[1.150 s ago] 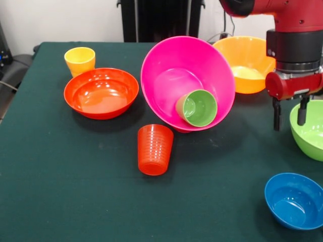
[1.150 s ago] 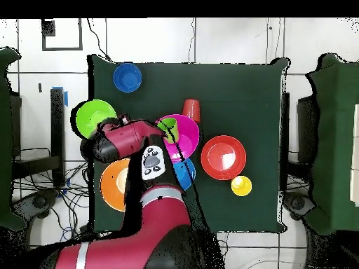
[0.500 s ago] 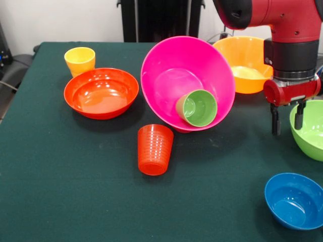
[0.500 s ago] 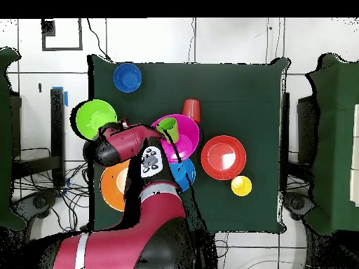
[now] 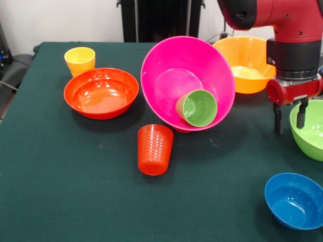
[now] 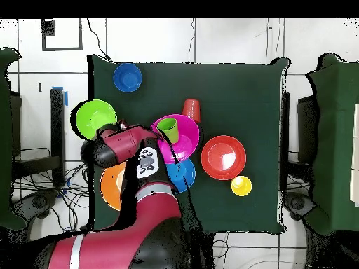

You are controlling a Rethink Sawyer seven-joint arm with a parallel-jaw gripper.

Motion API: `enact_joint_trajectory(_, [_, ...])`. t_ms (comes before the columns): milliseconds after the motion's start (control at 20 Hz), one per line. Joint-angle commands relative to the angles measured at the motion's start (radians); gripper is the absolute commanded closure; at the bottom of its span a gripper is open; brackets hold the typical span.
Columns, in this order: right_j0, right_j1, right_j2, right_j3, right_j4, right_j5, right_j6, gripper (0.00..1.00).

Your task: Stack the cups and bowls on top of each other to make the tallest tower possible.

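In the front view, the large pink bowl point(image 5: 187, 83) sat tilted at the centre of the frame, its mouth turned toward the camera, resting on the dark green bench point(image 5: 75, 191). The light green cup point(image 5: 197, 107) lay on its side inside the pink bowl's lower rim, mouth toward the lower right. Just below them, the ribbed orange-red cup point(image 5: 154, 149) lay on its side on the bench, apart from the pink bowl. To the left, the wide red-orange bowl point(image 5: 101, 93) stood upright, with the yellow cup point(image 5: 79, 60) just behind it at upper left. The yellow-orange bowl point(image 5: 245, 63) stood at upper right, partly behind the pink bowl. At the right edge, the lime green bowl point(image 5: 309, 130) was cut off by the frame, and the small blue bowl point(image 5: 294, 200) sat at lower right. The hand point(image 5: 289, 116) hung empty at the lime green bowl's left rim, its two dark fingers point(image 5: 278, 119) spread apart, holding nothing.

In the overhead view, the pink bowl point(image 6: 184, 137) lay at mid-frame with the green cup point(image 6: 168, 129) in it and the orange-red cup point(image 6: 191, 108) just above. A medium blue bowl point(image 6: 184, 174) showed just below the pink one, partly covered by the arm point(image 6: 126, 146). The hand itself was hidden beneath the arm.
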Motion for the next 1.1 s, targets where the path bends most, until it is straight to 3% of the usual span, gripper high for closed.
enact_joint_trajectory(50, [0.022,0.02,0.01,-0.04,0.026,-0.019,0.138,0.0])
enact_joint_trajectory(1100, [0.071,0.091,-0.061,-0.073,0.067,-0.123,0.151,0.0])
